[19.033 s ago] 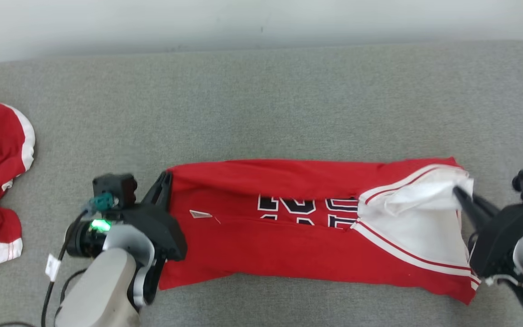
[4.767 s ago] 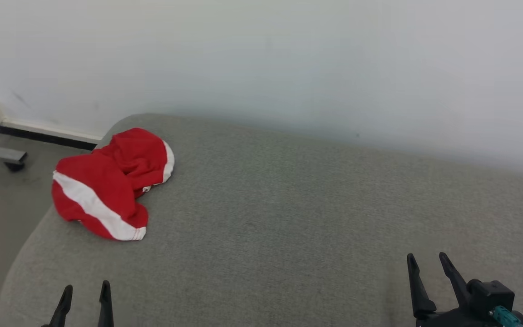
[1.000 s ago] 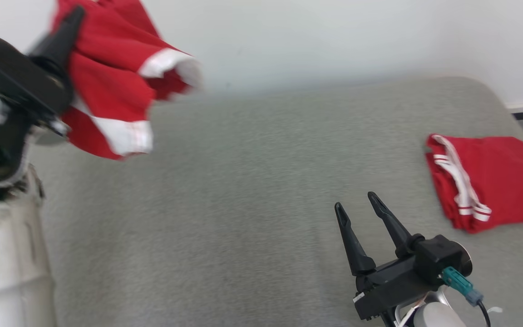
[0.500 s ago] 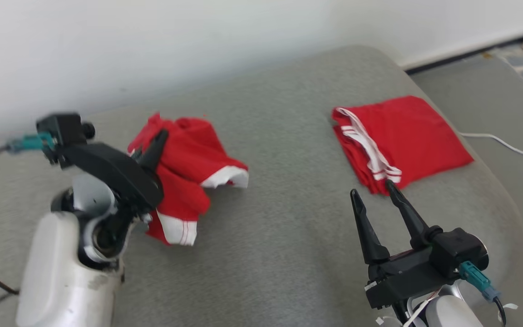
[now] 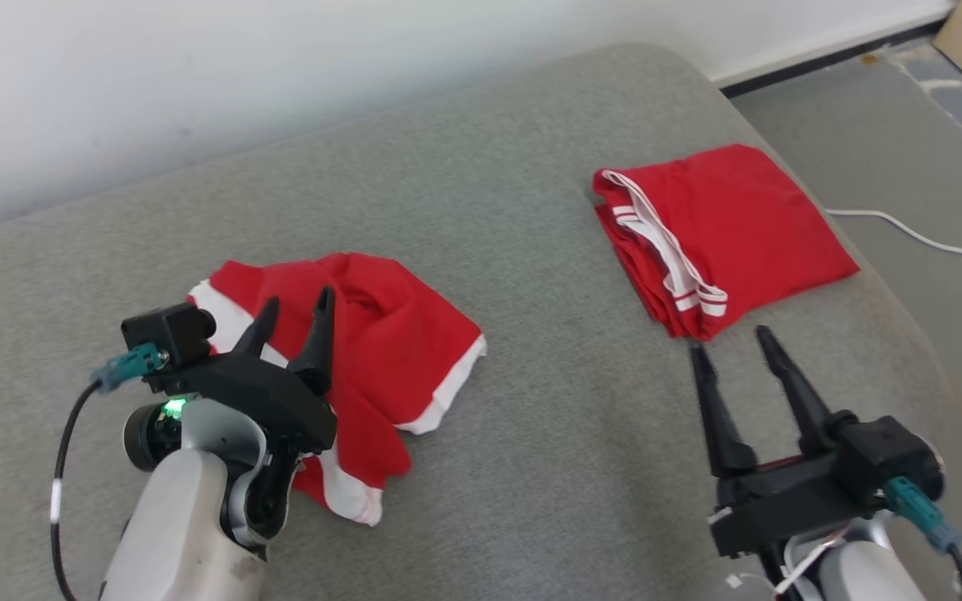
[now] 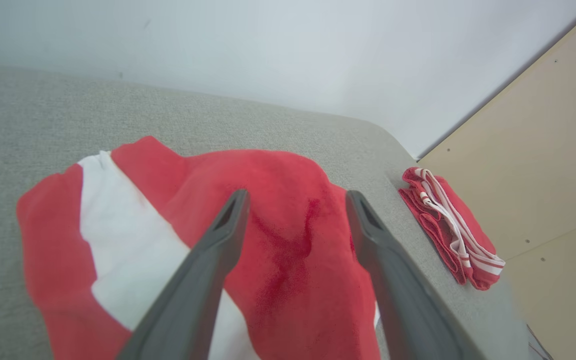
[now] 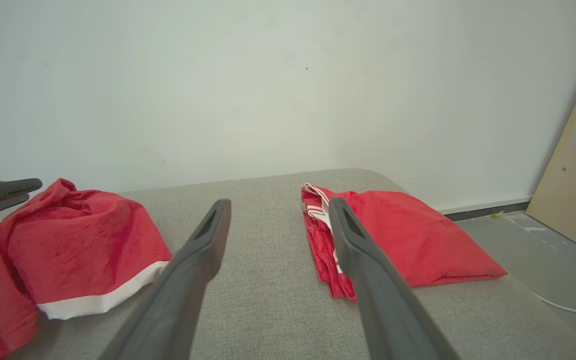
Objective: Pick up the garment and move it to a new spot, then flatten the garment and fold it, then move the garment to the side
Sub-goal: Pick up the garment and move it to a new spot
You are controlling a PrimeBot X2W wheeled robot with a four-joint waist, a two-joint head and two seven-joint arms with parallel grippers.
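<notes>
The garment [image 5: 402,351] is a crumpled red piece with white bands, lying in a heap on the grey padded surface [image 5: 548,467] at the left. My left gripper [image 5: 298,298] hovers just over its near side, open, nothing between its fingers. In the left wrist view the garment [image 6: 158,170] spreads under and beyond the open left gripper [image 6: 295,195]. My right gripper [image 5: 731,340] stands open and empty at the lower right, apart from the cloth. The right wrist view has the garment [image 7: 78,235] to the left of the open right gripper [image 7: 279,201].
A folded red garment with white stripes [image 5: 731,225] lies near the surface's right end, also seen as the folded garment [image 7: 393,235]. Beyond that edge is the floor with a white cable [image 5: 924,242]. A beige board [image 6: 543,150] stands at the right; a white wall runs behind.
My left gripper has opened and let go of the garment, which has dropped from the air onto the surface. The head camera has swung, shifting the whole picture.
</notes>
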